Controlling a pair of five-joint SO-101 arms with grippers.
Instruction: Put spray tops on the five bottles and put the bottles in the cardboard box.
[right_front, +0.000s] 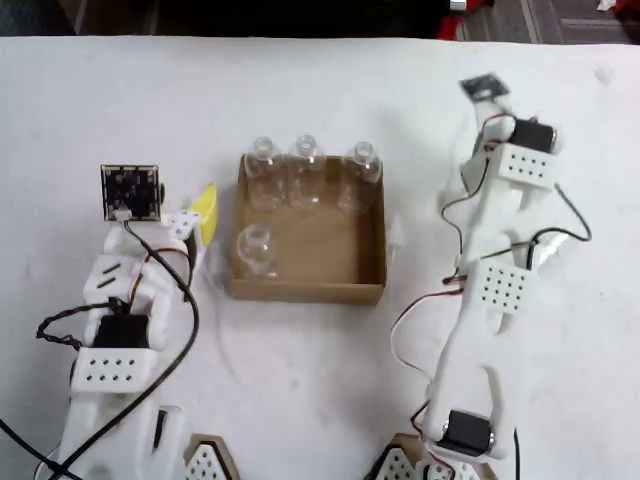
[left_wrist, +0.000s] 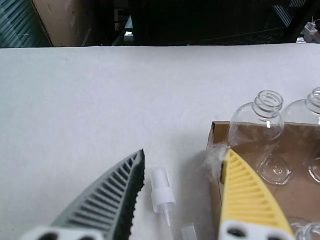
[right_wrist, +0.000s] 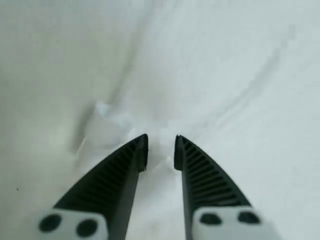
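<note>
cardboard box (right_front: 305, 290): brown, square, open-topped; centre of the high frame, flat on the white table (right_front: 300, 90).
left bottle (right_front: 263, 170): clear, uncapped, upright at the box's upper-left corner.
middle bottle (right_front: 305, 168): same kind, upright against the upper wall.
right bottle (right_front: 360, 175): same kind, upper-right corner.
fourth bottle (right_front: 255, 248): clear, uncapped, lower-left of the box, apart from the row.
spray top (left_wrist: 161, 187): white, lying on its side on the table, just outside the box.

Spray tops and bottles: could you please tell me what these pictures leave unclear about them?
Right wrist view: the pale shape by the right gripper is blurred; unidentifiable.
Left wrist view: the spray top has its tube cut by the bottom edge.
Left wrist view: one bottle is cut off at the corner.
</note>
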